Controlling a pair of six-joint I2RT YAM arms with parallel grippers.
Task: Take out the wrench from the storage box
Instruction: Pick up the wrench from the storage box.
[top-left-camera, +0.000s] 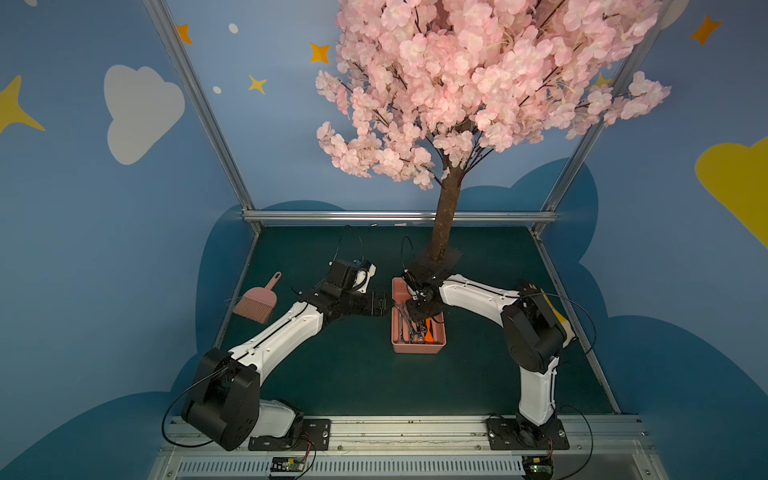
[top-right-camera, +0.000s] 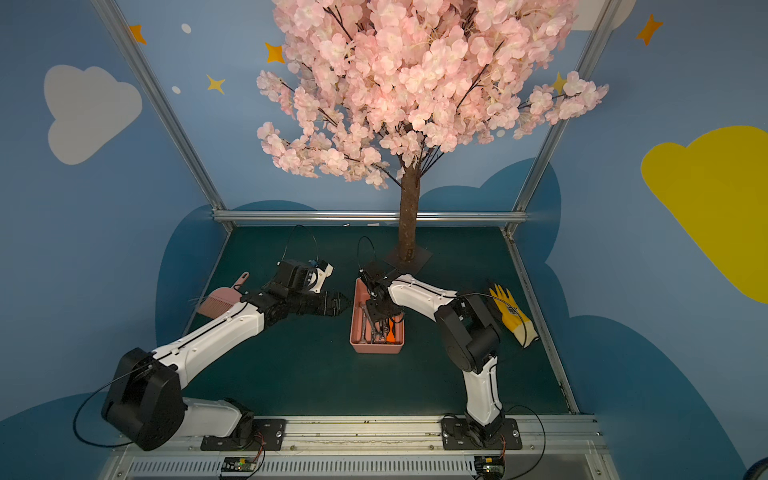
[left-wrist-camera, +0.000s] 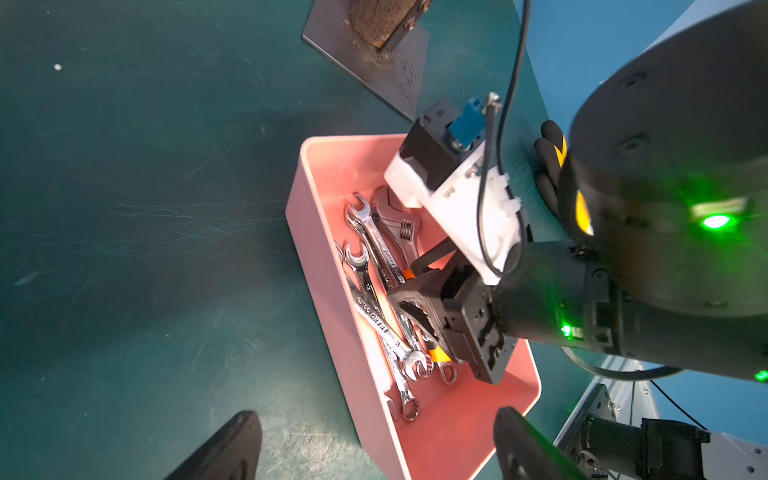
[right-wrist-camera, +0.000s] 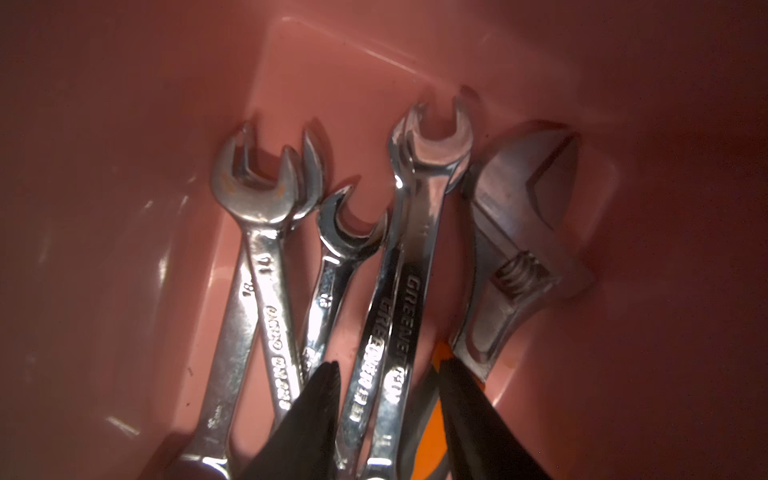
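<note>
The salmon-pink storage box (top-left-camera: 417, 349) (top-right-camera: 376, 348) (left-wrist-camera: 324, 291) sits mid-table on the green mat. Several chrome wrenches (top-left-camera: 409, 324) (left-wrist-camera: 374, 257) lie lengthwise in it, with an adjustable wrench (right-wrist-camera: 519, 232) beside them. My right gripper (top-left-camera: 419, 311) (right-wrist-camera: 388, 368) reaches down into the box. Its fingers straddle two stacked wrench shafts (right-wrist-camera: 415, 270), and a gap shows on one side. My left gripper (top-left-camera: 390, 305) (top-right-camera: 345, 302) (left-wrist-camera: 378, 446) hovers wide open at the box's left wall, holding nothing.
The orange-handled adjustable wrench lies beside the chrome wrenches. A pink hand brush (top-left-camera: 255, 303) rests at the left. A yellow and black glove (top-right-camera: 513, 318) lies at the right edge. The blossom tree's trunk (top-left-camera: 446, 216) and its base plate (left-wrist-camera: 374, 54) stand behind the box.
</note>
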